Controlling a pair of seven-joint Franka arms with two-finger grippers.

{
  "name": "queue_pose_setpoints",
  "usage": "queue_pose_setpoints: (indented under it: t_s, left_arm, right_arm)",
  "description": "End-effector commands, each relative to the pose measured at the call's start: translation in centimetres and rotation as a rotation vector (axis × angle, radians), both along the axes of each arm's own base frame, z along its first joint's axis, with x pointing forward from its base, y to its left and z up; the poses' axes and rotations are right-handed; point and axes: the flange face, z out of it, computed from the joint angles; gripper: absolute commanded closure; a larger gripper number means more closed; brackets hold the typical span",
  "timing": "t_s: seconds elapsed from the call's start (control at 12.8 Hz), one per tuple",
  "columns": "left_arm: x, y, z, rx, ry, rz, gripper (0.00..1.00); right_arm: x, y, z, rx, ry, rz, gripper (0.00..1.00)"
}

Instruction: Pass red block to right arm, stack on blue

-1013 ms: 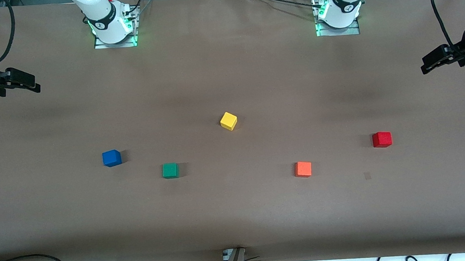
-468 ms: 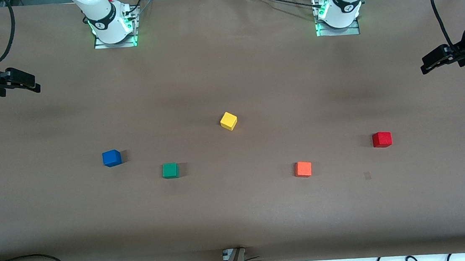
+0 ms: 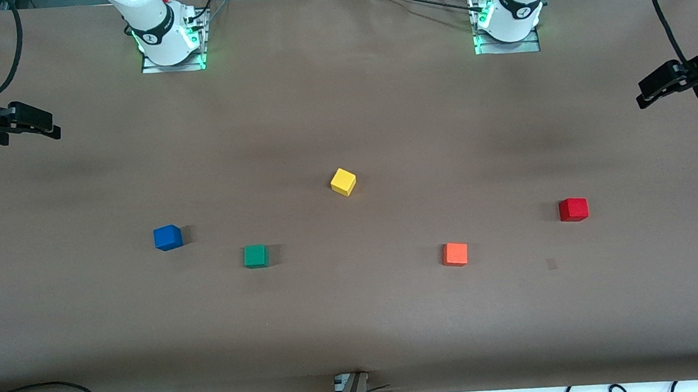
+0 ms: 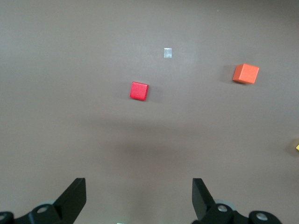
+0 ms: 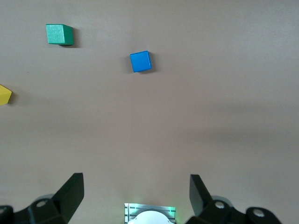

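The red block (image 3: 573, 209) lies on the brown table toward the left arm's end; it also shows in the left wrist view (image 4: 138, 91). The blue cube (image 3: 167, 237) lies toward the right arm's end and shows in the right wrist view (image 5: 140, 61). My left gripper (image 3: 648, 93) hangs high over the table's edge at the left arm's end, open and empty (image 4: 139, 198). My right gripper (image 3: 47, 126) hangs high over the edge at the right arm's end, open and empty (image 5: 136, 195). Both are far from the blocks.
A yellow cube (image 3: 343, 181) sits mid-table. A green cube (image 3: 256, 256) lies beside the blue one, nearer the front camera. An orange cube (image 3: 455, 253) lies beside the red one, nearer the front camera. Arm bases (image 3: 170, 44) (image 3: 505, 21) and cables line the edges.
My left gripper has shifted slightly outward and up at the table's edge. The right arm and all the blocks have not moved.
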Motion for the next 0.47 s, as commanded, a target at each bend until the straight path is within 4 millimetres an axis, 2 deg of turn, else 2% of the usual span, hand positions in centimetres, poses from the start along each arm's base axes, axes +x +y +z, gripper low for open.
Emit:
queue_pose_setpoints:
  t_s: [0.0, 0.16, 0.39]
  left_arm:
    - [0.9, 0.4, -1.0, -0.006, 0.036, -0.008, 0.00]
    - [2.0, 0.9, -3.2, -0.009, 0.078, 0.001, 0.00]
    - [1.7, 0.7, -3.3, -0.011, 0.097, -0.003, 0.00]
  right_arm:
    - [0.2, 0.1, 0.5, -0.002, -0.010, -0.001, 0.00]
    - [0.2, 0.1, 0.5, -0.002, -0.009, -0.001, 0.00]
    - [0.2, 0.1, 0.5, -0.002, -0.010, -0.001, 0.00]
